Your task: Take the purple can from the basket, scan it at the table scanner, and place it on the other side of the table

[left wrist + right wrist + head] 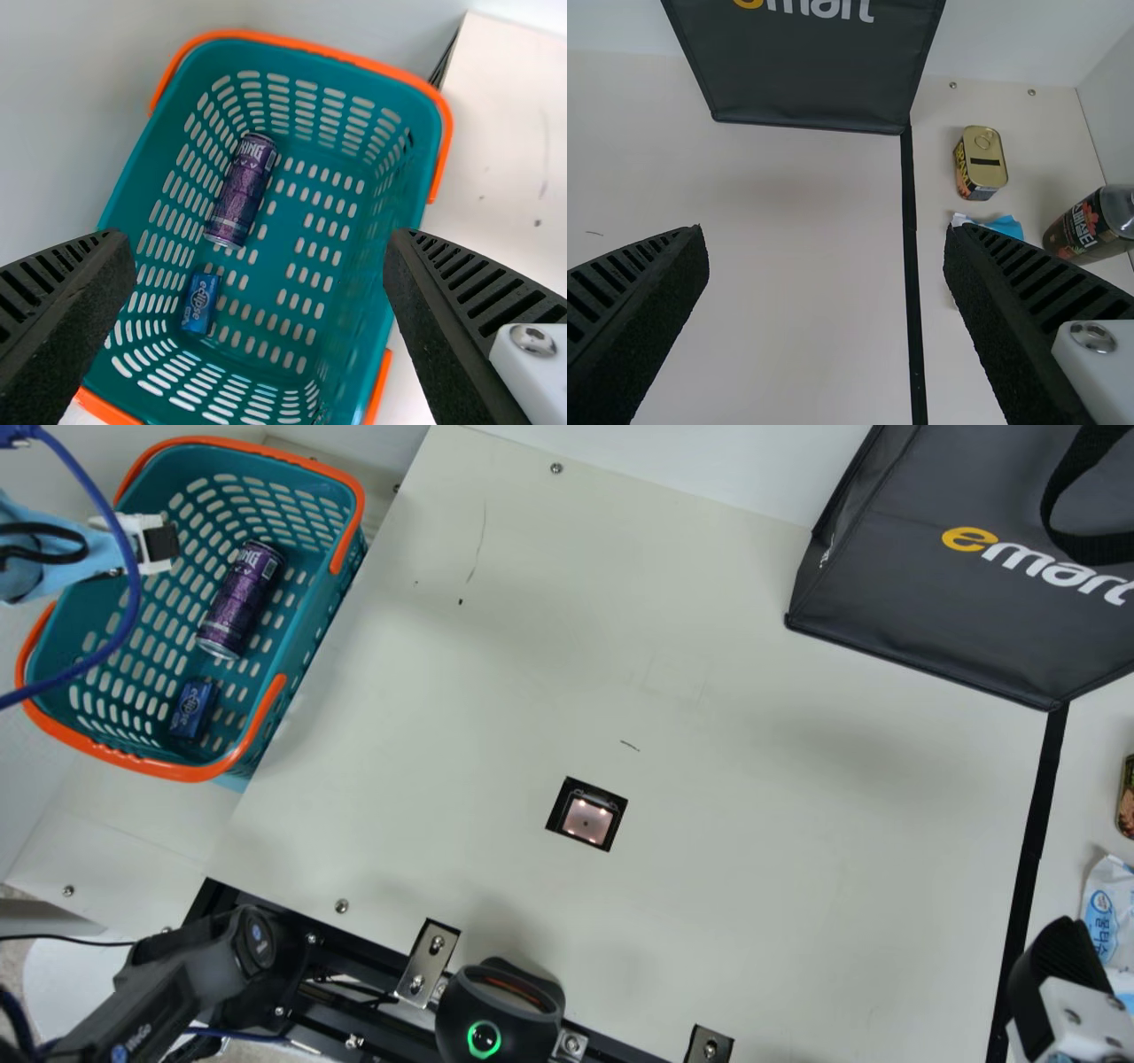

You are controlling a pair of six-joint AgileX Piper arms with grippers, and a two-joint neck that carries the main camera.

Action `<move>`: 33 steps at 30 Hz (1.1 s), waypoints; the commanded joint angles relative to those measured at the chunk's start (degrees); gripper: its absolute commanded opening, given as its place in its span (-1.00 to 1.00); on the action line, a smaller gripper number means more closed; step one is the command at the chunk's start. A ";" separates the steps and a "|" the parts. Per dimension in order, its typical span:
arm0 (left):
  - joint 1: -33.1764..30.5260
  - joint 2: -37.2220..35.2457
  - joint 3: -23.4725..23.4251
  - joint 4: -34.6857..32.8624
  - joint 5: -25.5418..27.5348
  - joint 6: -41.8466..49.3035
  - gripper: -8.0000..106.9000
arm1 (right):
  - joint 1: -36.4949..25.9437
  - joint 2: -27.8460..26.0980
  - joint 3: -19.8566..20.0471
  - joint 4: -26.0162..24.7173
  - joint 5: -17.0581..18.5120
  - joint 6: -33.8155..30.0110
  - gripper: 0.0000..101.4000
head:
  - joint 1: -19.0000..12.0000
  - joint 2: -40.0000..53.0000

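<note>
In the main view my left gripper (159,542) is over the left part of the teal basket (306,657). The purple can (241,600) lies on its side on the basket floor, apart from the gripper. In the left wrist view the left gripper (257,235) stands open and empty above the basket (354,372), with the purple can (241,190) below. The table scanner (587,817) is a lit square window in the tabletop. At the main view's lower right is my right gripper (1059,965); in the right wrist view the right gripper (826,235) is open and empty above the table.
A small blue box (192,708) shares the basket. A black bag (957,602) stands at the table's far right. Beyond the black strip (1032,850) are a tin (981,163), a dark bottle (1094,223) and a white-blue packet (1107,912).
</note>
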 commanded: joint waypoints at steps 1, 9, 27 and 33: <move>0.17 2.24 0.34 -0.26 -1.35 1.50 0.71 | 0.00 0.00 0.00 0.00 0.00 0.00 0.87 | -1.75 0.23; 0.08 9.74 1.95 -0.73 -7.24 4.40 0.71 | 0.00 0.00 0.00 0.00 0.00 0.00 0.87 | -1.75 0.23; -1.00 25.37 4.60 -5.69 -21.72 13.32 0.71 | 0.00 0.00 0.00 0.00 0.00 0.00 0.87 | -1.75 0.23; -1.29 29.64 5.14 -8.12 -25.25 17.80 0.71 | 0.00 0.00 0.00 0.00 0.00 0.00 0.87 | -1.75 0.23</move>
